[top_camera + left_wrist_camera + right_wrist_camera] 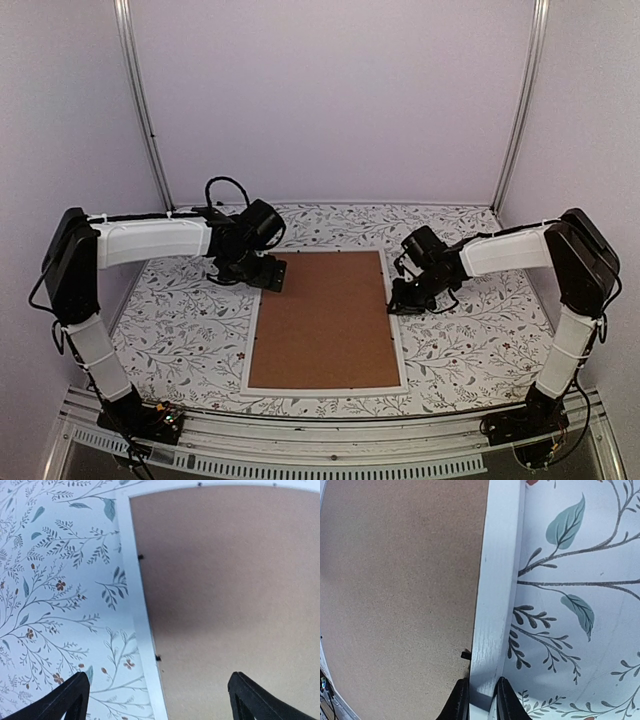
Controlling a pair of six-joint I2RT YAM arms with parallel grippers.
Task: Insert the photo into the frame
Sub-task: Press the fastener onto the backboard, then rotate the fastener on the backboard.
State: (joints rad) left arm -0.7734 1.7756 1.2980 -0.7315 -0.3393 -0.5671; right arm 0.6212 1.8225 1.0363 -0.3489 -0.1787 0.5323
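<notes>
Left gripper [158, 680]: released, jaws at full spread, poised over the far-left corner of the frame [322, 392], one finger above the bench [470, 350] and the other above the board; it touches nothing. Frame: large rectangle with a thin white rim of smooth painted finish. It lies flat and face down at the middle of the bench, long axis running from near edge to far edge, near end close to the near edge. Backing board [325, 320]: plain brown, matte and faintly grainy, rigid sheet filling the frame's opening edge to edge. Small black retaining tabs [158, 657] stand at intervals along the inner rim. Photo: not visible in any view; whether it lies under the board cannot be told. Right gripper [481, 702]: clenched on the frame's right long rim about midway along, one finger on the inner side by the board, the other on the outer side over the bench. Judged the working arm, since the rim already sits between its fingers. Bench: flat, covered in white sheet printed with grey-green leaves and small russet flowers.
</notes>
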